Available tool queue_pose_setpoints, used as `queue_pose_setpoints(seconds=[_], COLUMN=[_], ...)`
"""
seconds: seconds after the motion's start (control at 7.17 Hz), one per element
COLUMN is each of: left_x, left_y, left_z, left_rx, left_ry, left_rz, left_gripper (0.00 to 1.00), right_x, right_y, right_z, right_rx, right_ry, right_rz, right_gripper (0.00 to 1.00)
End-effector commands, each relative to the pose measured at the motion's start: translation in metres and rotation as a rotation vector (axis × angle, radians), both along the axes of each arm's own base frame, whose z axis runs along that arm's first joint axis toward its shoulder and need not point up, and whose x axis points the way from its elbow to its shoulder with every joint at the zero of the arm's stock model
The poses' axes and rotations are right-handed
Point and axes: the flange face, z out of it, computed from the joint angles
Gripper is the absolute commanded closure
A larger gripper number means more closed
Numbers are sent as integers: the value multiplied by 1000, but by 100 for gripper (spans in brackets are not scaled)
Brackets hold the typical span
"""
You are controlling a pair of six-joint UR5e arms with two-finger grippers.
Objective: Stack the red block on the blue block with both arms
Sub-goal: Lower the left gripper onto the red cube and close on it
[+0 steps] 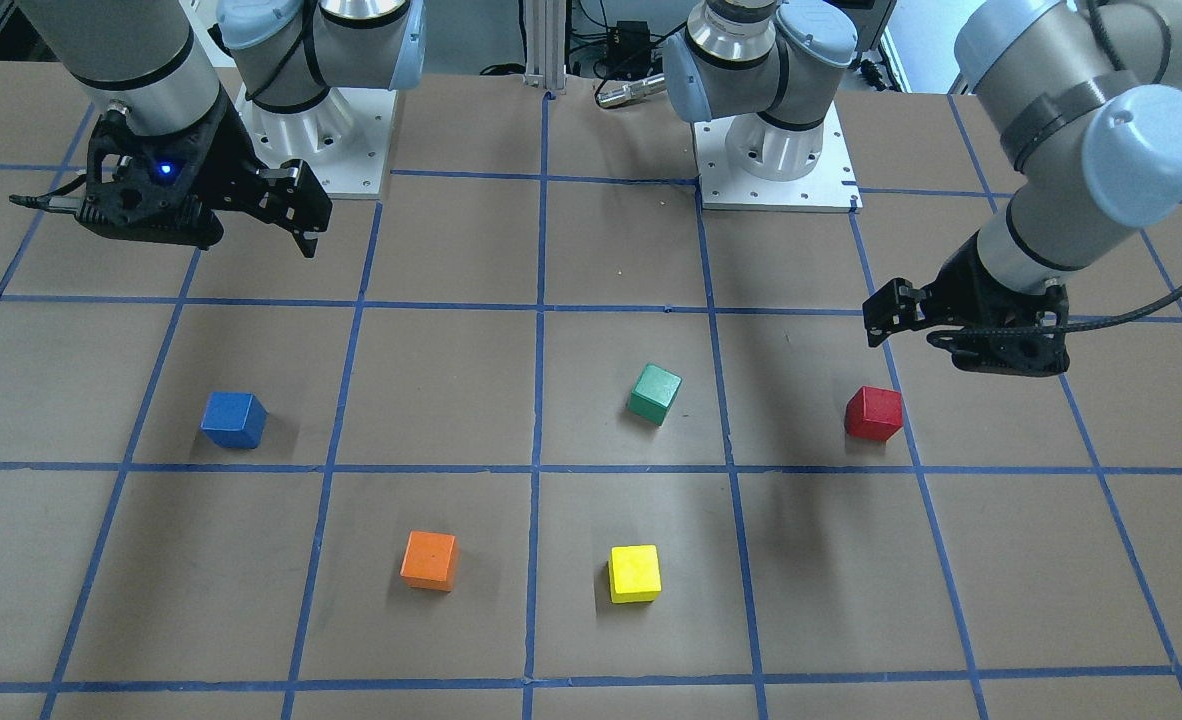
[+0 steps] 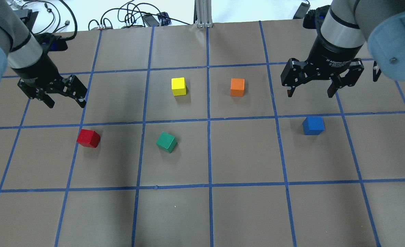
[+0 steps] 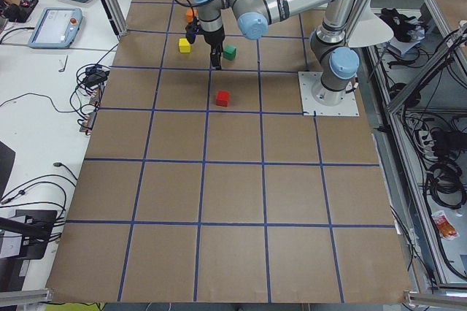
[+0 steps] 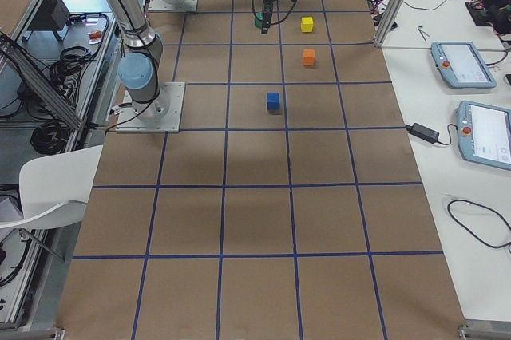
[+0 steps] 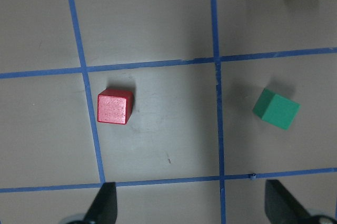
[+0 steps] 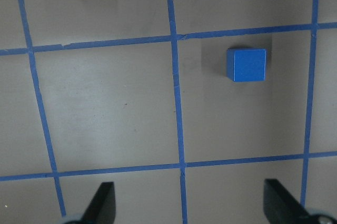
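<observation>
Fingers spread on black left gripper [image 2: 65, 100], hovering near small matte red cube [image 2: 88, 138]; black right gripper [image 2: 310, 92] spread too, near small matte blue cube [image 2: 313, 125].

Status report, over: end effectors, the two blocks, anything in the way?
Open and empty: left end effector, right end effector. Unstacked, untouched: red block near left, blue block near right. Between them: green block, maybe in the way.

- My left arm [image 1: 1021, 240] and right arm [image 1: 121, 40]: grey-silver tubes, light-blue joint caps.
- My left gripper [image 2: 66, 102] and right gripper [image 2: 309, 92]: black, two-fingered.
- Black braided cable [image 1: 1166, 300] at my left wrist.
- White base plates [image 1: 811, 190], screw-holed.
</observation>
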Motion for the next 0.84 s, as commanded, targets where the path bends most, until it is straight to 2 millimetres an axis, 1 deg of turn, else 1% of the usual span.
queue_pose_setpoints(seconds=[0.0,0.14,0.28,0.42,0.56,0.7], left_x=[-1,-1,7,23,31,31], left_y=[29,32,29,26,25,23], left_z=[-75,-91,-102,-113,-121,-130], left_rx=[-87,-99,-77,-71,-58,-44], left_ry=[-27,-32,-21,-13,-5,8], left_rz=[-58,-84,-134,-125,-154,-156], left_gripper=[0,0,0,0,0,0], right_x=[0,1,0,1,0,0], right_y=[3,4,3,3,3,3], right_z=[3,2,2,2,2,2], right_rx=[0,1,1,0,1,1], right_ry=[0,0,0,-2,-2,0], right_rz=[4,5,5,7,7,7], right_gripper=[0,0,0,0,0,0])
